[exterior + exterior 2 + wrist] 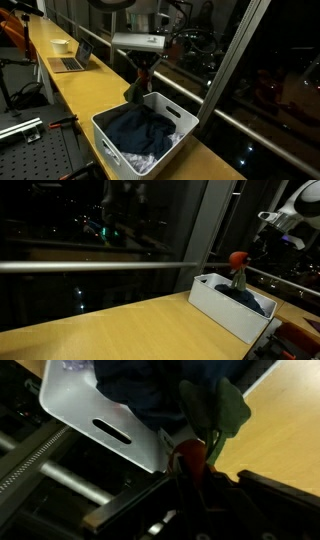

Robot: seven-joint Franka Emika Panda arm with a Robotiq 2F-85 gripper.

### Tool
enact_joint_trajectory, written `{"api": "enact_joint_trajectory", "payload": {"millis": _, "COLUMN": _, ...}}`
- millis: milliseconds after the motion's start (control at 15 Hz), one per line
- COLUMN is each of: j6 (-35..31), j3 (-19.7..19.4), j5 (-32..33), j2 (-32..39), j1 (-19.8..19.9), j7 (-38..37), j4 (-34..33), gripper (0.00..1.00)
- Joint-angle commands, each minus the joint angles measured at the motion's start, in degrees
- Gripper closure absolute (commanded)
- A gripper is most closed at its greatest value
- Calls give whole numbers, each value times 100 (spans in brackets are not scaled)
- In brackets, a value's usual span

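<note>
A white plastic bin stands on a long wooden counter by a dark window. It also shows in the other exterior view and in the wrist view. Dark blue clothes lie heaped inside it. My gripper hangs just over the bin's far rim. It is shut on a red flower-like thing with green leaves. Its red head shows above the bin, with the stem pointing down toward the clothes.
An open laptop and a white bowl sit further along the counter. A slanted metal window post rises next to the bin. A perforated metal plate lies beside the counter. A horizontal rail crosses the window.
</note>
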State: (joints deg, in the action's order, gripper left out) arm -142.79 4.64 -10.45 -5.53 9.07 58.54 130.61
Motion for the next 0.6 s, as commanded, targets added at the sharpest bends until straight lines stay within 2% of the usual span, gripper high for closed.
{"api": "enact_joint_trajectory", "payload": {"millis": 0, "j6": 240, "j3": -657, "j5": -23, "j2": -590, "j1": -242, "j7": 228, "j4": 302, "gripper": 97}}
{"api": "enact_joint_trajectory", "payload": {"millis": 333, "j6": 210, "j3": -1070, "j5": 39, "j2": -700, "j1": -413, "j7": 206, "j4": 498, "gripper": 97}}
{"api": "enact_joint_trajectory", "payload": {"millis": 400, "j6": 233, "j3": -1105, "j5": 36, "j2": -705, "j1": -441, "j7": 204, "j4": 518, "gripper": 64}}
{"api": "enact_joint_trajectory", "payload": {"millis": 533, "j6": 223, "j3": -1147, "j5": 55, "j2": -720, "j1": -477, "j7": 201, "j4": 584, "gripper": 56}}
